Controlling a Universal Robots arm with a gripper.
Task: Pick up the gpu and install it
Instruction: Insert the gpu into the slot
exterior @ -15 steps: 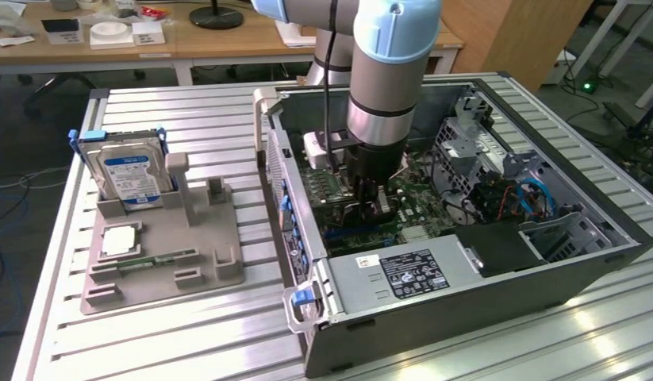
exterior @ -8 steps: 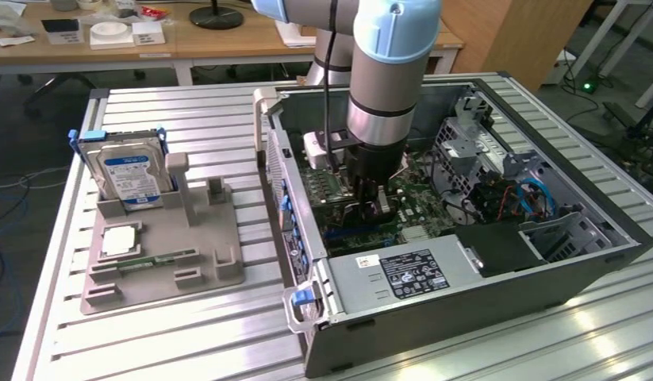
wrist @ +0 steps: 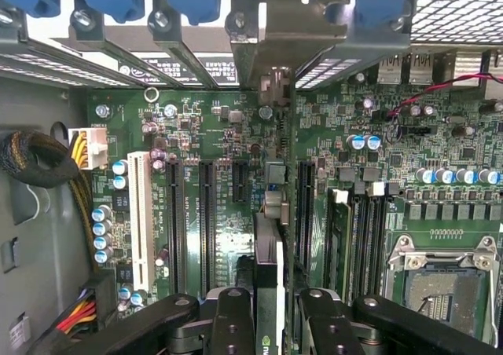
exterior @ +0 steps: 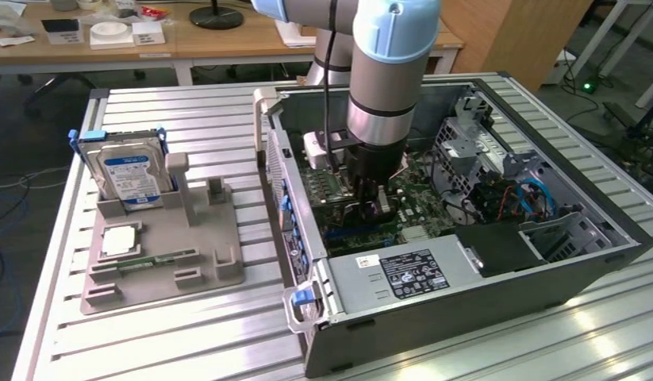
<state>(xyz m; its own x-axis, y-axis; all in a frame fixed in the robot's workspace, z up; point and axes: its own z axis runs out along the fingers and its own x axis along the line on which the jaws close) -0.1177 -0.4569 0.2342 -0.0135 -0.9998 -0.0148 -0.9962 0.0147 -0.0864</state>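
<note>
Inside the open computer case [exterior: 612, 246], I am seeing the claw [wrist: 271, 323] clamping the gpu [wrist: 269, 268] from both sides. The card is standing edge-on over the motherboard [wrist: 196, 135] among the long black slots, and I cannot tell whether it is touching one. The power supply [exterior: 411, 278] in the case is carrying a black-and-white sticker whose print I am failing to read. To the exterior view's left, a gray holder [exterior: 199, 230] is sitting on the bench [exterior: 178, 111]. It is holding an upright hard drive [exterior: 130, 178] with a blue-and-white label, unreadable from here, a flat processor [exterior: 120, 240] and a RAM strip [exterior: 157, 260].
</note>
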